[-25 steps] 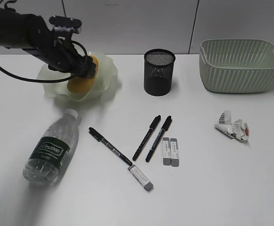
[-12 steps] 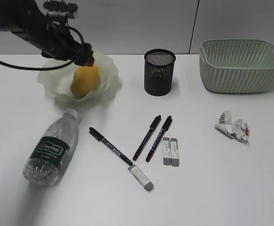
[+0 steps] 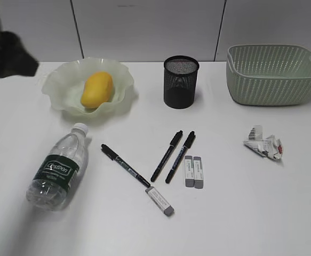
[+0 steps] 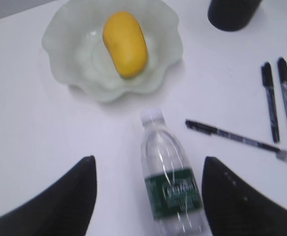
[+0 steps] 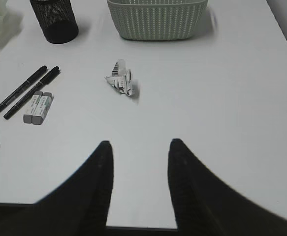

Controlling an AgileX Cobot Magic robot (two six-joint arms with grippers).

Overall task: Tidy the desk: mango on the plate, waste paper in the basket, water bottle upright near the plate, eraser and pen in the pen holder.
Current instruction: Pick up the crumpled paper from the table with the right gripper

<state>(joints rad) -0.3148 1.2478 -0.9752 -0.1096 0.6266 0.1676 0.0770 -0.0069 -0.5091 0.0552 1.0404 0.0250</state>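
The mango (image 3: 97,89) lies in the wavy pale green plate (image 3: 64,101); both show in the left wrist view, mango (image 4: 125,44) and plate (image 4: 74,69). The water bottle (image 3: 58,166) lies on its side below the plate. My left gripper (image 4: 148,164) is open and empty, high above the bottle (image 4: 170,179); in the exterior view only a dark blur of the arm (image 3: 6,56) shows at the left edge. Three pens (image 3: 166,156) and three erasers (image 3: 193,172) lie mid-desk. The waste paper (image 3: 264,143) lies right. My right gripper (image 5: 139,147) is open, empty, near the front edge.
The black mesh pen holder (image 3: 181,81) stands at the back middle. The pale green basket (image 3: 272,74) stands at the back right, behind the waste paper (image 5: 120,78). The desk's front edge shows under the right gripper.
My left gripper has let go of the mango, which now lies in the plate, and has drawn back up and to the left out of most of the exterior view.
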